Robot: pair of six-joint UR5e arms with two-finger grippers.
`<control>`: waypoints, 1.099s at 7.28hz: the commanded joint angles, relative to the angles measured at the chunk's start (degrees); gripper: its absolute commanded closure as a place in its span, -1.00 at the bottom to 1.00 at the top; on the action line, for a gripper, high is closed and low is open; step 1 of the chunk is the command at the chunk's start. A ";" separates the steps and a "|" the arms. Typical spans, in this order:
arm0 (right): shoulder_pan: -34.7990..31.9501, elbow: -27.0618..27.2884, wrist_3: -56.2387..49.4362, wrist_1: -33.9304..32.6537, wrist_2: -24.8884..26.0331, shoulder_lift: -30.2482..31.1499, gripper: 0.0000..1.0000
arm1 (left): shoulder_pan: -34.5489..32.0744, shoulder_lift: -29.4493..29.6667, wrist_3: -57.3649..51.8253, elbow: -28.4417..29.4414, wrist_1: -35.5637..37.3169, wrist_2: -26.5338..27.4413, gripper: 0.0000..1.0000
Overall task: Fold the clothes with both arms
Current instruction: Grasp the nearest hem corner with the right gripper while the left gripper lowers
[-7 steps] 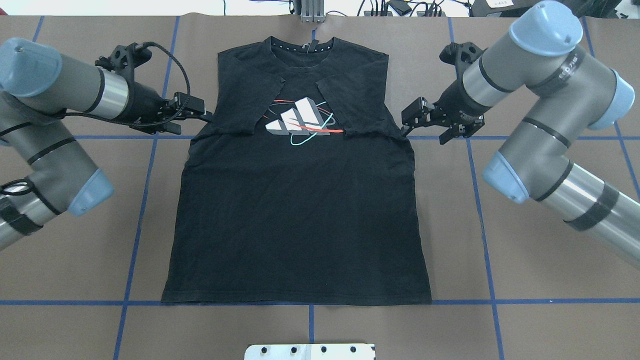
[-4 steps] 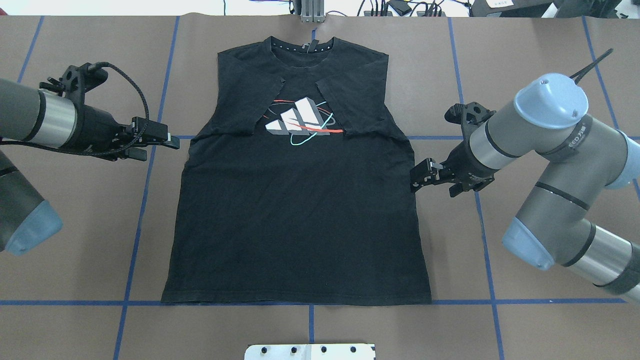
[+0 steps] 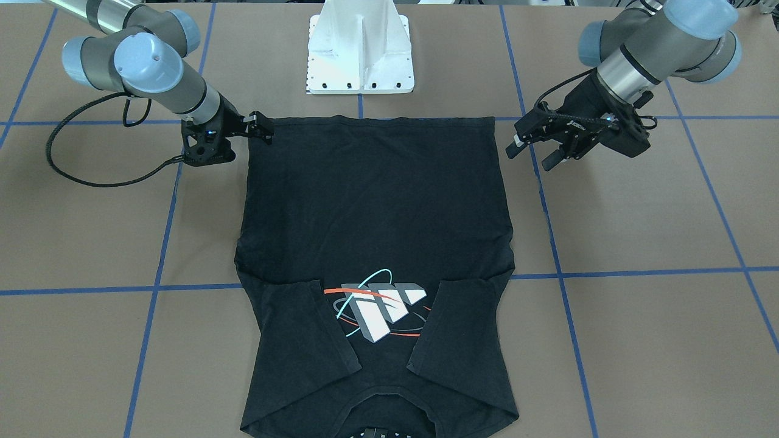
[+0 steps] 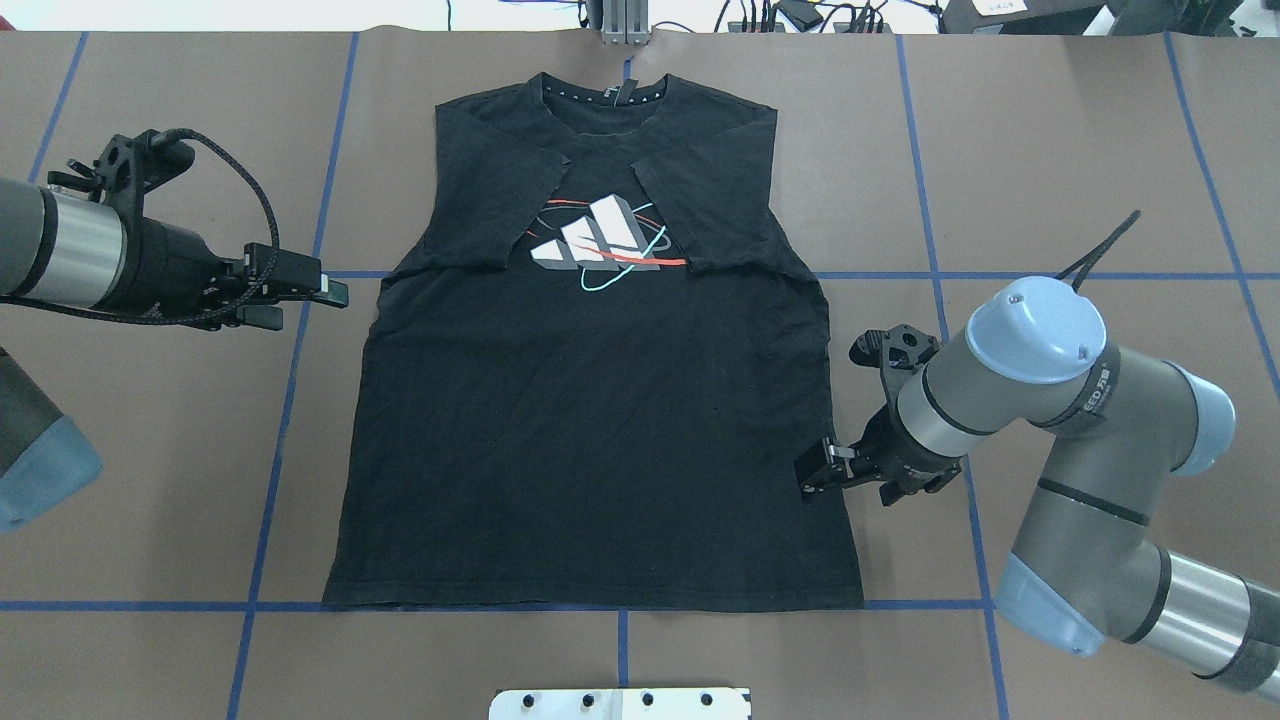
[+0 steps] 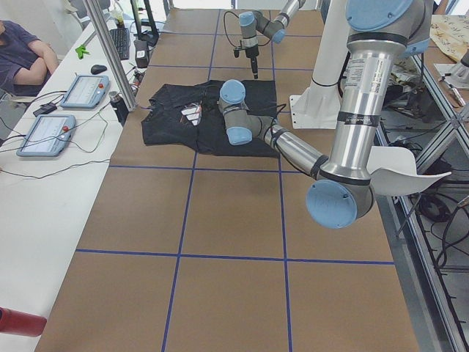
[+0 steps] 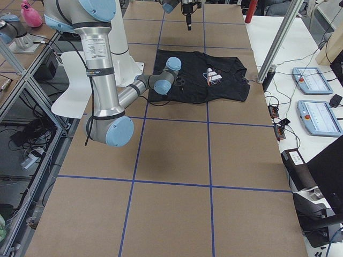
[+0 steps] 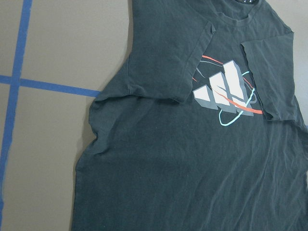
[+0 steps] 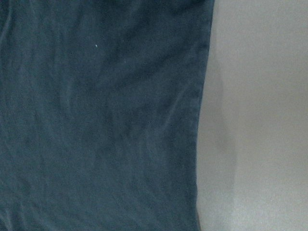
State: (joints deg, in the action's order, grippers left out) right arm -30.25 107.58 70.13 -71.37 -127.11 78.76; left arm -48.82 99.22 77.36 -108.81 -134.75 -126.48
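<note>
T-shirt (image 4: 590,430) flat on bench (image 4: 1050,150); white pedestal (image 3: 359,55) beyond hem; left hand (image 4: 309,306) spread, apart; right hand (image 4: 843,483) spread at shirt edge; sleeves (image 4: 500,210) overlap print (image 4: 600,245).

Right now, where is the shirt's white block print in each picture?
Front-facing: print, lower centre.
Overhead: upper centre.
Exterior left: tiny, upper left of centre.
Exterior right: tiny, upper right of centre.
Left wrist: right of centre.
Right wrist: not in it.
Shared landmark: folded-in sleeves flank it.
</note>
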 commanded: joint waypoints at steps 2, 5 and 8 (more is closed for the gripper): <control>5.10 0.00 3.16 0.00 0.20 1.74 -0.99 | 0.13 0.80 -0.02 -0.26 0.01 0.36 -0.99; 6.26 0.00 4.22 0.00 0.11 1.83 -0.87 | 0.13 0.97 -0.10 -0.35 0.01 0.54 -0.99; 6.43 0.00 4.31 0.00 0.11 2.53 -0.69 | 0.22 0.97 -0.11 -0.35 0.01 0.54 -0.99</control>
State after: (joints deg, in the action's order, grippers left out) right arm -23.90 107.61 74.41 -71.37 -127.04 81.02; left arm -48.66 100.19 77.26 -109.16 -134.74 -125.95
